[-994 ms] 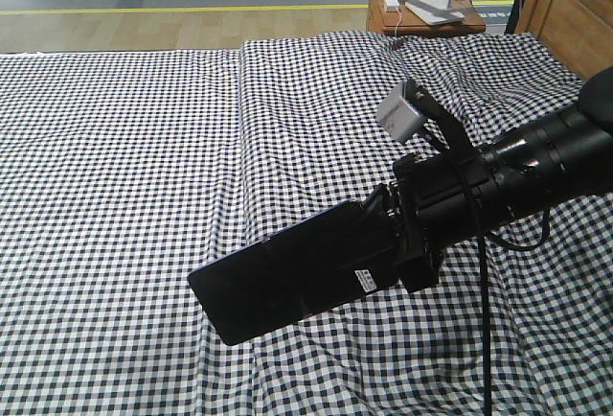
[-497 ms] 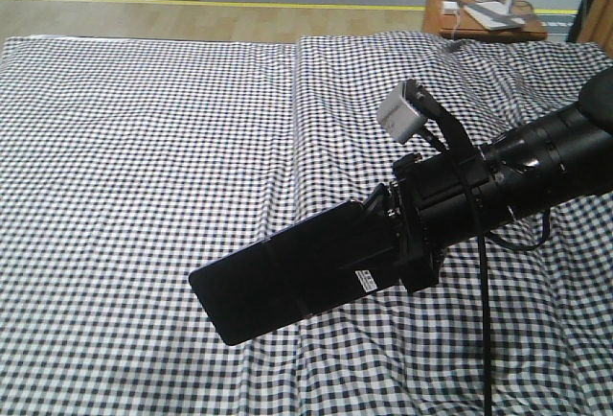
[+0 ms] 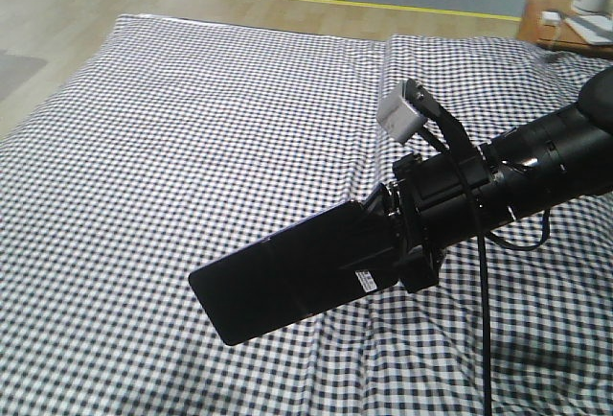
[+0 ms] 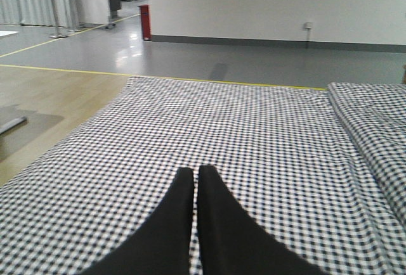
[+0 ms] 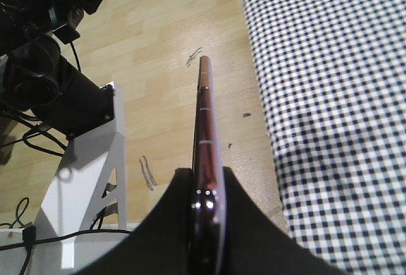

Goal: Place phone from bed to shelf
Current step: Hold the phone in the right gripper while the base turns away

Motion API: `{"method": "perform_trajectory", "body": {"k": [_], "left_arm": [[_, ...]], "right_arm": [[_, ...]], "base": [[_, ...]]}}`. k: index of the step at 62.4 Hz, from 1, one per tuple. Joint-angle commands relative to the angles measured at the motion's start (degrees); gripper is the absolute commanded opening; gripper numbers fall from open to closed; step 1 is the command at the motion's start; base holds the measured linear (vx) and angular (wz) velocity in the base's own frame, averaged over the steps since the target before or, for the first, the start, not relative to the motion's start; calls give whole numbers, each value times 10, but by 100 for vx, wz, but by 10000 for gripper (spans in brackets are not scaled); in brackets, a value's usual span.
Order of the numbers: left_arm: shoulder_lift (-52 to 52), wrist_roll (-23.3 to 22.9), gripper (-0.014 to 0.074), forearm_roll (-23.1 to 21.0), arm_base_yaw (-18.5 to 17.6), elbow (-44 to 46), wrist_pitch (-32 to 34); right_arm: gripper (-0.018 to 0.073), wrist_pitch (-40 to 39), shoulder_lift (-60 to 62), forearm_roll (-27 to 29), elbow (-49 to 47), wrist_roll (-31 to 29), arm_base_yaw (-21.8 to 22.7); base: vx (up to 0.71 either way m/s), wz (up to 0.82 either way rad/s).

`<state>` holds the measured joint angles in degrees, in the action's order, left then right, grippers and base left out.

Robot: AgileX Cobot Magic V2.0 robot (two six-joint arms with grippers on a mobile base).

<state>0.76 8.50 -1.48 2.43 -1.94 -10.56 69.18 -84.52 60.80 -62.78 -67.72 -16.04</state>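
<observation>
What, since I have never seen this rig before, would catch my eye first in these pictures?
The glossy black phone, clamped at one end by the right gripper and held in the air, fills the middle of the front view. Behind it spreads the bed in black-and-white check. In the left wrist view, the left gripper hangs shut and empty over that same cloth.

The phone [image 3: 287,277] is a flat, glossy black slab with a small white sticker [image 3: 365,279] near its gripped end. It is held in the air, clear of the bed [image 3: 192,128], with one end clamped between the jaws of the right gripper [image 5: 204,192] and the free end tilted down. Seen edge-on from the right wrist, its rim looks pinkish. The bed is covered in wrinkled black-and-white check cloth.
</observation>
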Motion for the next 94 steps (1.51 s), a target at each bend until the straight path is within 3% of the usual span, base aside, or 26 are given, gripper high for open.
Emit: {"method": "perform_trajectory", "body": {"k": [1, 94], "left_arm": [[8, -3, 1, -5, -2, 12, 41], [8, -3, 1, -5, -2, 12, 41]], "right_arm": [[-2, 46, 22, 45, -13, 0, 1], [-2, 46, 22, 45, -13, 0, 1]], "base": [[-10, 37], [-12, 48]]}}
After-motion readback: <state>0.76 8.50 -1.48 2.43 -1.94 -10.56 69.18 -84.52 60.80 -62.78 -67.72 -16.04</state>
